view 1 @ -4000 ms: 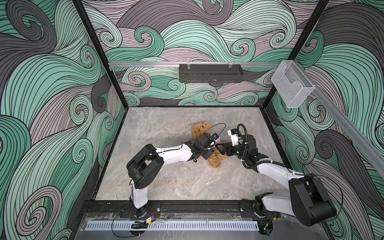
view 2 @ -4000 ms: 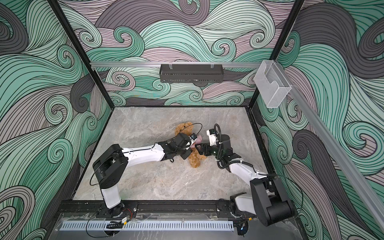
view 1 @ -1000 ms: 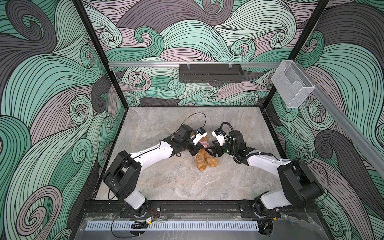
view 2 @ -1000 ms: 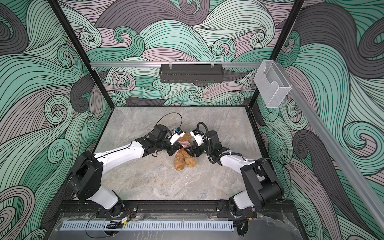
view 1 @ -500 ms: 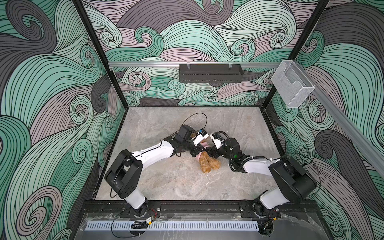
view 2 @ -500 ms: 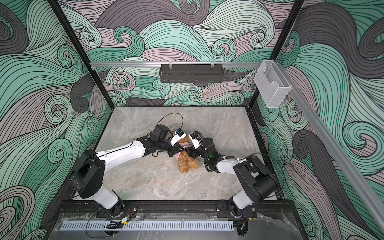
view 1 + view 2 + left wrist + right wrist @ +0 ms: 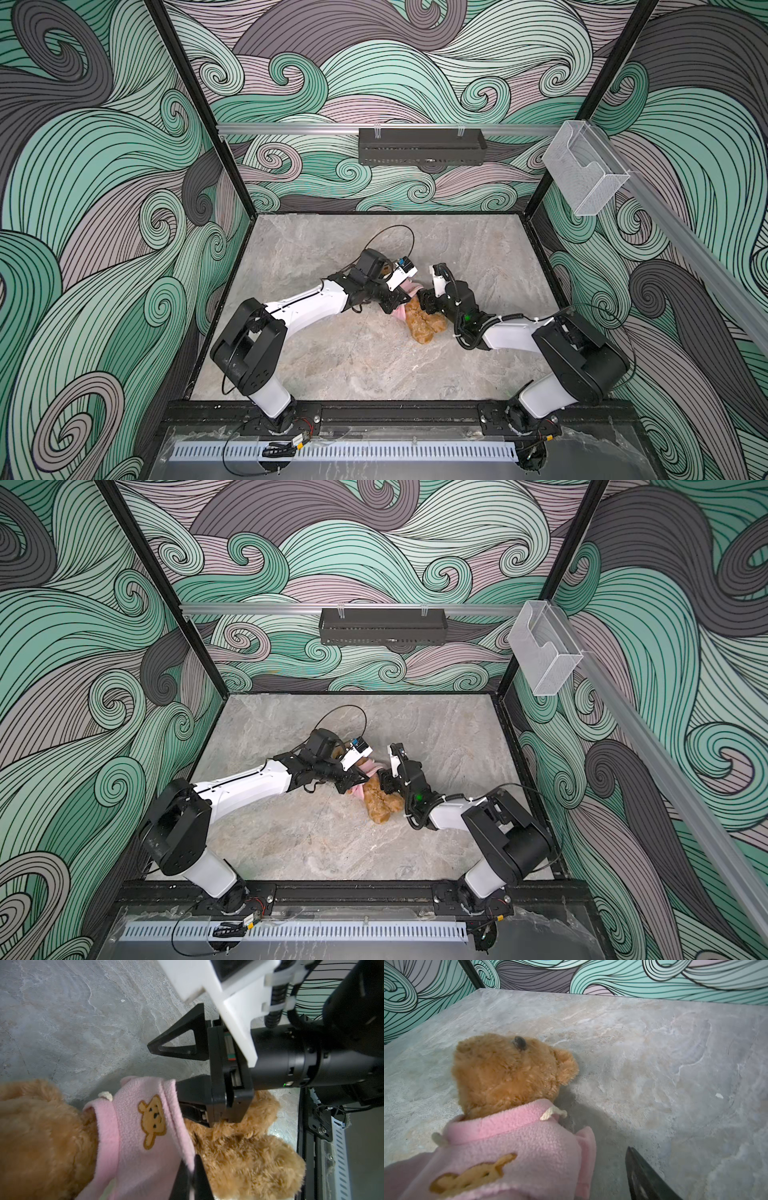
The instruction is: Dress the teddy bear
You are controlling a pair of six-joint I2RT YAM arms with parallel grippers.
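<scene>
The golden-brown teddy bear (image 7: 426,324) (image 7: 382,806) lies mid-table, its head (image 7: 504,1072) toward the back wall. A pink fleece garment (image 7: 141,1136) (image 7: 512,1147) with an orange bear-face patch sits round its neck and chest. My left gripper (image 7: 190,1165) (image 7: 395,305) is shut on the garment's lower hem. My right gripper (image 7: 164,1066) (image 7: 422,301) is open at the bear's side. Its upper finger (image 7: 178,1043) is in the air, and its lower finger (image 7: 191,1088) lies at the garment's edge against the bear's belly. In the right wrist view only one finger (image 7: 645,1178) shows.
Bare marble tabletop (image 7: 332,361) surrounds the bear. A black rack (image 7: 422,151) hangs on the back wall and a silver wire-mesh holder (image 7: 586,174) on the right rail. A black rail (image 7: 395,411) runs along the table's front edge. The left arm's cable (image 7: 390,232) loops above the bear.
My right gripper has moved in to the bear's side and its jaws have narrowed. The bear's legs have shifted a little to the right. The left gripper keeps its hold on the garment.
</scene>
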